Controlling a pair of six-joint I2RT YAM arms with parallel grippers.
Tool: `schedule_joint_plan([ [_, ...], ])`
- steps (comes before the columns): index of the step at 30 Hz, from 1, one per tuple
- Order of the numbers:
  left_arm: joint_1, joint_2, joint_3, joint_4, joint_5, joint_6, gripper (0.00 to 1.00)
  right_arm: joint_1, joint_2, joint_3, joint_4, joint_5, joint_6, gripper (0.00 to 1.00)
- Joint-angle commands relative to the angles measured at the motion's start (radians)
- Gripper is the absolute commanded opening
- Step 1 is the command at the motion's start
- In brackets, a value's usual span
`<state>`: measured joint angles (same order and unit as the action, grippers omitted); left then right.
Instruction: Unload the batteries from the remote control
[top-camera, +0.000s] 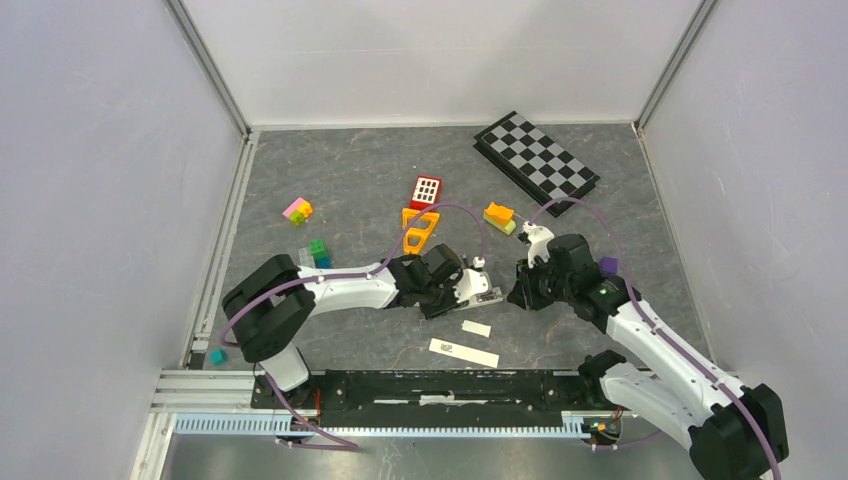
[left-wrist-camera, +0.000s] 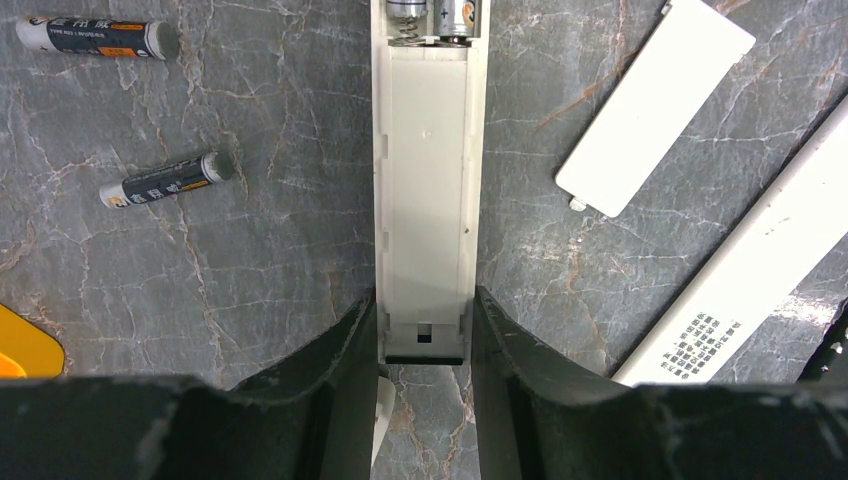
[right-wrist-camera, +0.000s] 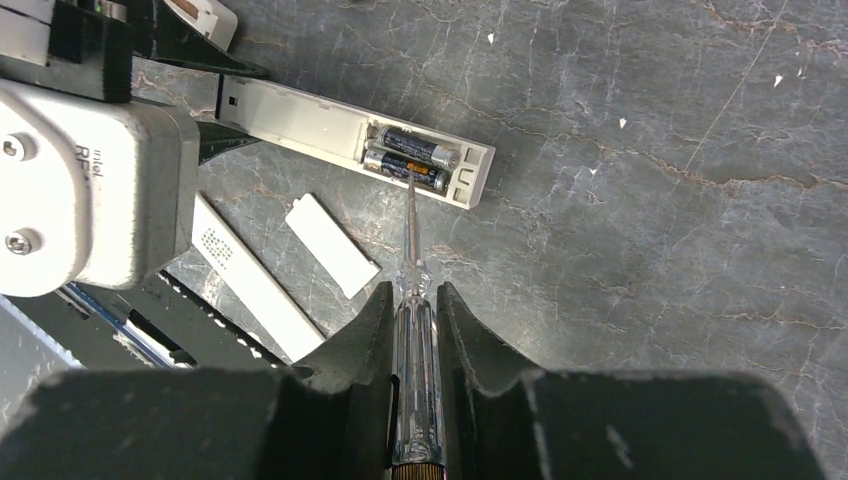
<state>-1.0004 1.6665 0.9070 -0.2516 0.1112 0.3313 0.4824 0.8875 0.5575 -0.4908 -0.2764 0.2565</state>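
From high up we see the whole worktop (top-camera: 350, 180); both wrist views look down close at the remote (left-wrist-camera: 425, 200).

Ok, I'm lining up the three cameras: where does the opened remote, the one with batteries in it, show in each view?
Top external: the opened remote lies mid-table, between the two arms' ends.
Left wrist: it runs down the centre, its near end between the fingers of the left gripper.
Right wrist: upper left of centre, slanted, the screwdriver tip at its batteries.
Shared landmark: the loose white battery cover, near it everywhere.
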Motion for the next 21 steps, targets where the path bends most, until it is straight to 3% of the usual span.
schedule_joint_plan([
  [1, -0.007, -0.013, 0.007, -0.011, 0.013, 0.029, 0.04, 0.003, -0.001, -0.005, 0.015, 0.031, -0.003, 0.00],
  [6, -0.007, -0.011, 0.006, -0.011, 0.014, 0.030, 0.04, 0.002, 0.040, -0.022, 0.045, 0.084, 0.016, 0.00],
  [21, -0.007, -0.001, 0.020, -0.024, 0.016, 0.029, 0.04, 0.002, 0.039, -0.083, 0.195, -0.024, 0.071, 0.00],
])
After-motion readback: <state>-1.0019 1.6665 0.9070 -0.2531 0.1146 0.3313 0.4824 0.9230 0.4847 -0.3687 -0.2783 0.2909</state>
